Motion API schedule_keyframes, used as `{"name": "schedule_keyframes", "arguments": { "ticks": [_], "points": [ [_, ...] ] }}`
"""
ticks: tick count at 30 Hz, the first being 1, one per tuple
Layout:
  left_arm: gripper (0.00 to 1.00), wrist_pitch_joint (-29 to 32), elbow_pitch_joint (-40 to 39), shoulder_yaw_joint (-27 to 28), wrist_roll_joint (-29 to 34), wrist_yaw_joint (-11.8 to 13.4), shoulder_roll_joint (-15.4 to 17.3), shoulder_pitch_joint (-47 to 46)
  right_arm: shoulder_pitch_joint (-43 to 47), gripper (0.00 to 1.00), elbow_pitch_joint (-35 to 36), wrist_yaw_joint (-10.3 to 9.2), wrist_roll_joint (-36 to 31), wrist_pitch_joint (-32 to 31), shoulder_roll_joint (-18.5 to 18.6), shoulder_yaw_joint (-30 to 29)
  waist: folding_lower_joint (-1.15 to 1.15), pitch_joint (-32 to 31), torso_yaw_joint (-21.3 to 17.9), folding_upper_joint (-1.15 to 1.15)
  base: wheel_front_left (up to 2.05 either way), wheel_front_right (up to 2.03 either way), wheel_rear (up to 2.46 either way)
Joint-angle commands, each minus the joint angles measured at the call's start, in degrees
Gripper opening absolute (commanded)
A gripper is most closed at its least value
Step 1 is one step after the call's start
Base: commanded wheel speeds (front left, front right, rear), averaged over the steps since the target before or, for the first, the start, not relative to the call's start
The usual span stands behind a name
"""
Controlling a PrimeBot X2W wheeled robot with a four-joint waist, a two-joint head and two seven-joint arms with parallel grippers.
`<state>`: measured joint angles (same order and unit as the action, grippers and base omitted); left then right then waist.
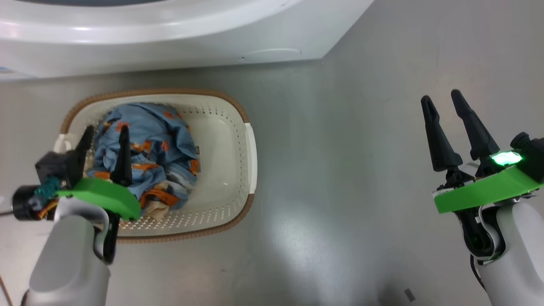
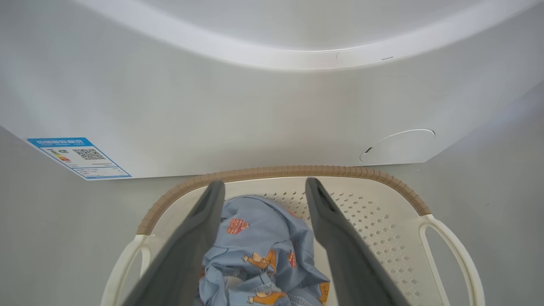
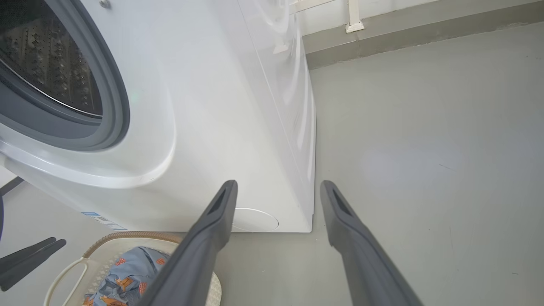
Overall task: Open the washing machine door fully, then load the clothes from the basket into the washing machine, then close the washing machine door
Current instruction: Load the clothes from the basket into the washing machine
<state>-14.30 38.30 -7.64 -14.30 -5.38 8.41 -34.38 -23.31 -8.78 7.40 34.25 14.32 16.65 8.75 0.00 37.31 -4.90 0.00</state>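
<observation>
The cream basket (image 1: 221, 127) with its brown rim (image 2: 297, 172) sits on the floor before the white washing machine (image 1: 170, 38). Light blue clothes (image 1: 148, 144) with orange patches are heaped in its left half, a beige piece (image 1: 155, 211) at their near edge. My left gripper (image 1: 106, 134) hangs open just above the heap, its fingers (image 2: 335, 225) on either side of the blue fabric (image 2: 259, 242). My right gripper (image 1: 442, 100) is open over bare floor far to the right. The drum (image 3: 51, 63) and grey gasket (image 3: 112, 127) are uncovered; the door is out of view.
Grey floor (image 1: 340, 170) spreads right of the basket and under my right gripper. The machine's front carries a blue energy sticker (image 2: 78, 157) and a round white flap (image 2: 399, 146). A wall base (image 3: 403, 38) runs behind the machine.
</observation>
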Motion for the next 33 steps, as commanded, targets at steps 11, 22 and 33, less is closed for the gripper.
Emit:
{"name": "schedule_keyframes", "arguments": {
  "ticks": [11,22,33],
  "points": [
    [1.00,-0.7,10.6,2.2,-1.6,-0.6,3.1,-8.3,-1.0,1.00,1.9,0.09,-0.3,0.7,-0.6,1.7,0.00,6.7,-2.5,0.00,0.00,0.00,0.00],
    [1.00,0.2,24.4,1.8,-2.2,-0.7,4.7,-16.4,-3.0,1.00,2.2,0.09,-0.3,0.7,-1.9,2.9,0.00,11.0,-5.1,0.00,0.00,0.00,0.00],
    [1.00,1.7,31.8,1.1,-2.5,-0.4,5.8,-21.3,-3.7,1.00,1.9,0.09,-0.1,0.7,-3.2,3.7,0.00,12.6,-7.8,0.00,0.00,0.00,0.00]
  ]
}}
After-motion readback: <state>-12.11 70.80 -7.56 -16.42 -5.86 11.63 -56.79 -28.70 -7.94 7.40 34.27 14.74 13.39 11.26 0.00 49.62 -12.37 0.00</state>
